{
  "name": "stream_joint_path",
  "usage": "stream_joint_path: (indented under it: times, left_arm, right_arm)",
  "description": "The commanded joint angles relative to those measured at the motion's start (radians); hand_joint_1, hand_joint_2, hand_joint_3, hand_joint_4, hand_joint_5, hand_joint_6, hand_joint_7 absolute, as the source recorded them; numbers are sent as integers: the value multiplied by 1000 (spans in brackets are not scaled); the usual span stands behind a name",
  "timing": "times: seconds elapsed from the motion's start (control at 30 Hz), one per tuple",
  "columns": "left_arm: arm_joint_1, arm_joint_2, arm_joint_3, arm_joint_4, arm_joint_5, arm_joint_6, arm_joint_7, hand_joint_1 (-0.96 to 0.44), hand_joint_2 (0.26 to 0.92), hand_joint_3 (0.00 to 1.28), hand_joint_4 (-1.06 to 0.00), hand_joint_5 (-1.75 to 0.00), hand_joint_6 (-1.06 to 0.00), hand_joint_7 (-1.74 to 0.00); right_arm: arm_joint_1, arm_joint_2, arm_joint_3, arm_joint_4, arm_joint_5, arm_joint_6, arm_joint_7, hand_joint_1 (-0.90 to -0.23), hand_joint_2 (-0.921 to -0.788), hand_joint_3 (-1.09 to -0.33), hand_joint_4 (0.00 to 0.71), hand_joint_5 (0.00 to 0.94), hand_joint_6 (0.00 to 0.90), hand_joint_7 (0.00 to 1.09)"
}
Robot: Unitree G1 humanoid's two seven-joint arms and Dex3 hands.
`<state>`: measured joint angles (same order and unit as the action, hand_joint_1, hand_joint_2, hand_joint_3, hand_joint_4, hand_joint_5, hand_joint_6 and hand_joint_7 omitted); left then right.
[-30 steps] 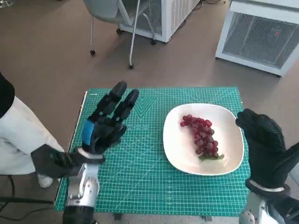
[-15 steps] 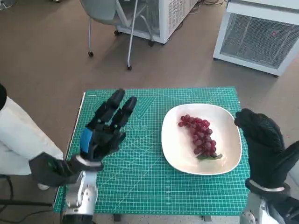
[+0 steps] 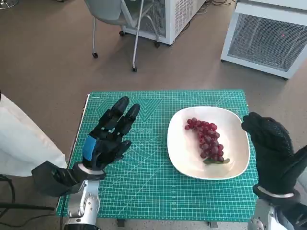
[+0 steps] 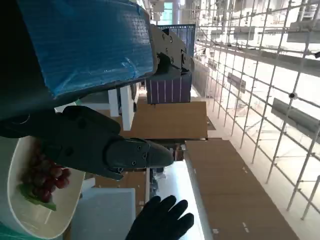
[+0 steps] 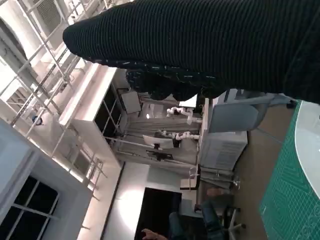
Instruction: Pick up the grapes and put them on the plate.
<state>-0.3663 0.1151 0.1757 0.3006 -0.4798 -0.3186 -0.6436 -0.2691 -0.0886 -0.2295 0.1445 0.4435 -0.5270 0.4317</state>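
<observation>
Left hand (image 3: 108,136) raised over the left half of the green cutting mat (image 3: 158,191), blue tape on its back, black fingers (image 3: 120,112) stretched apart toward the far edge, nothing held. Right hand (image 3: 271,151) in its black knitted glove up at the right side, just beside the right rim of the plate (image 3: 184,160), fingers loosely spread and nothing in them; whether it touches the rim cannot be told from above. Grapes (image 3: 206,139) lying on the white plate, a dark red bunch running from far-left to near-right, with a green stem at the near end. Plate resting on the right half of the mat, well apart from the left hand.

Seen from behind the left hand (image 4: 95,145): taped back close up, dark fingers extended, plate (image 4: 22,222) and grapes (image 4: 42,175) beyond them, and the gloved right hand (image 4: 162,220) farther off with fingers apart. Seen from behind the right hand (image 5: 210,45): knitted glove as a dark band, a strip of green mat (image 5: 287,200) and the pale plate edge (image 5: 310,150).

Beyond the table: a chair (image 3: 117,19) on castors at the far left, a white cabinet with a grille (image 3: 268,36) at the far right. White cloth (image 3: 24,139) at the left edge.
</observation>
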Motion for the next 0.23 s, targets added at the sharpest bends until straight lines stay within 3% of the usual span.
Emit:
stream_joint_path:
  times: [0.03,0.23]
  left_arm:
    - [15,6,6,3,10,-20,-10,-336,921,204,-235,-1,-324,-12]
    - [17,5,9,3,7,-19,-12,-339,921,202,-235,-1,-325,-13]
  right_arm:
    - [22,-5,0,-1,0,14,2,-417,-921,-561,470,465,261,865]
    - [21,-6,-1,1,7,14,7,-417,-921,-562,469,465,261,866]
